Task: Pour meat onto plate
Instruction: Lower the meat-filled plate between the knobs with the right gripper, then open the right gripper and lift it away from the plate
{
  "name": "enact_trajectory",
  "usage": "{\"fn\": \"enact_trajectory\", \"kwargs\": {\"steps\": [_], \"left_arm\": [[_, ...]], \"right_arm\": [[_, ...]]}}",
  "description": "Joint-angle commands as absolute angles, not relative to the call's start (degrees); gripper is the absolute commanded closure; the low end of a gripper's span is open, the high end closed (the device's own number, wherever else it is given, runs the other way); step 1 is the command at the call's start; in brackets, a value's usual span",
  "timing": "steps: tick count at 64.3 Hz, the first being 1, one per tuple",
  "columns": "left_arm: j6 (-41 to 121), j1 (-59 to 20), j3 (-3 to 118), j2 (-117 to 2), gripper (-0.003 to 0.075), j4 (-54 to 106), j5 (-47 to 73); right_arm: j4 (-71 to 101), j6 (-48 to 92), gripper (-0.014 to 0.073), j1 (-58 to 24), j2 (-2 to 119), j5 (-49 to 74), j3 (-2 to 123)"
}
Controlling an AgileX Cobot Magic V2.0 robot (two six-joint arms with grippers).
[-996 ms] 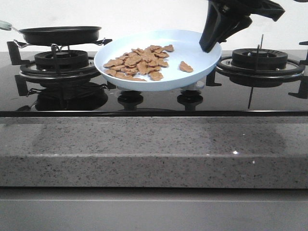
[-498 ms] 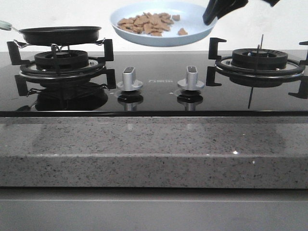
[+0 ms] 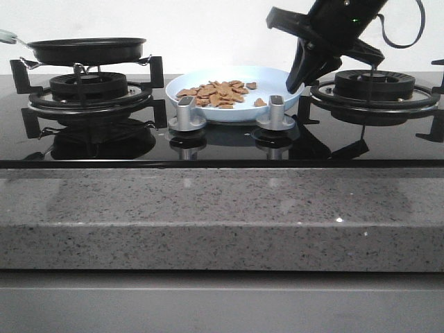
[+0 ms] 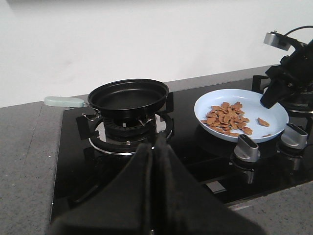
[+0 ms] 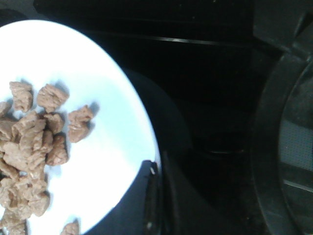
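The pale-blue plate [image 3: 277,78] rests on the black glass hob between the two burners, just behind the knobs. A loose pile of tan-brown meat [image 3: 215,92] lies on its left and middle part. My right gripper [image 3: 297,84] comes down from the upper right and is shut on the plate's right rim; the right wrist view shows its fingers [image 5: 157,169] pinching the rim of the plate [image 5: 98,73] beside the meat [image 5: 34,142]. In the left wrist view my left gripper [image 4: 156,147] is shut on nothing, hanging short of the plate [image 4: 274,110].
A black frying pan [image 3: 87,48] with a pale handle sits on the left burner. Two silver knobs [image 3: 185,111] [image 3: 276,111] stand right in front of the plate. The right burner grate [image 3: 374,87] lies close beside my right gripper. A grey stone counter edge runs along the front.
The plate with the meat rose from near the front, moved back and came down onto the hob behind the knobs. My right gripper followed it down.
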State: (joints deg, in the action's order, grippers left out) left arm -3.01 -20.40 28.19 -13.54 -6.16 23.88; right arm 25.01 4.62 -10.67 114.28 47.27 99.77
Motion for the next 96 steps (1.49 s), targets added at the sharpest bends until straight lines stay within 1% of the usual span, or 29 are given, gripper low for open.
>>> {"fn": "enact_trajectory", "kwargs": {"steps": [1,9,12,21,30,33,37,42,45,48,63,69,74,82,85,87,96], "left_arm": [[-3.6,-20.9,29.6,-14.1,0.0741,-6.3,19.2],[-3.6,-20.9,29.6,-14.1,0.0741,-6.3,19.2],[-3.6,-20.9,29.6,-14.1,0.0741,-6.3,19.2],[-3.6,-20.9,29.6,-14.1,0.0741,-6.3,19.2],[-3.6,-20.9,29.6,-14.1,0.0741,-6.3,19.2],[-3.6,-20.9,29.6,-14.1,0.0741,-6.3,19.2],[-3.6,-20.9,29.6,-14.1,0.0741,-6.3,19.2],[-3.6,-20.9,29.6,-14.1,0.0741,-6.3,19.2],[-3.6,-20.9,29.6,-14.1,0.0741,-6.3,19.2],[-3.6,-20.9,29.6,-14.1,0.0741,-6.3,19.2],[-3.6,-20.9,29.6,-14.1,0.0741,-6.3,19.2],[-3.6,-20.9,29.6,-14.1,0.0741,-6.3,19.2],[-3.6,-20.9,29.6,-14.1,0.0741,-6.3,19.2],[-3.6,-20.9,29.6,-14.1,0.0741,-6.3,19.2],[-3.6,-20.9,29.6,-14.1,0.0741,-6.3,19.2],[-3.6,-20.9,29.6,-14.1,0.0741,-6.3,19.2],[-3.6,-20.9,29.6,-14.1,0.0741,-6.3,19.2]], "right_arm": [[25.9,4.5,0.0519,-10.1,110.9,46.0,101.9],[24.4,4.5,0.0407,-10.1,110.9,46.4,101.9],[24.2,4.5,0.0387,-10.1,110.9,46.4,101.9],[24.0,4.5,0.0381,-9.4,110.8,47.0,103.1],[23.9,4.5,0.0384,-8.5,110.8,51.3,107.6],[23.8,4.5,0.0398,-8.4,110.8,53.0,109.4],[23.7,4.5,0.0461,-8.3,110.8,55.3,111.9],[23.1,4.5,0.0582,-8.3,110.8,57.8,114.6],[22.4,4.5,0.0672,-8.3,110.8,59.1,115.9],[22.3,4.5,0.0652,-8.3,110.8,60.2,116.8],[21.8,4.5,0.0655,-8.3,110.1,61.8,117.3],[17.8,4.5,0.0655,-8.4,108.0,61.0,116.7],[13.7,4.5,0.0655,-8.9,103.7,58.7,113.3],[10.6,4.5,0.0655,-9.9,95.5,51.8,102.8],[10.0,4.5,0.0655,-9.9,91.0,48.1,97.5],[9.9,4.5,0.0655,-9.9,87.6,44.7,91.9],[9.8,5.8,0.0655,-9.9,76.5,33.5,75.7]]}}
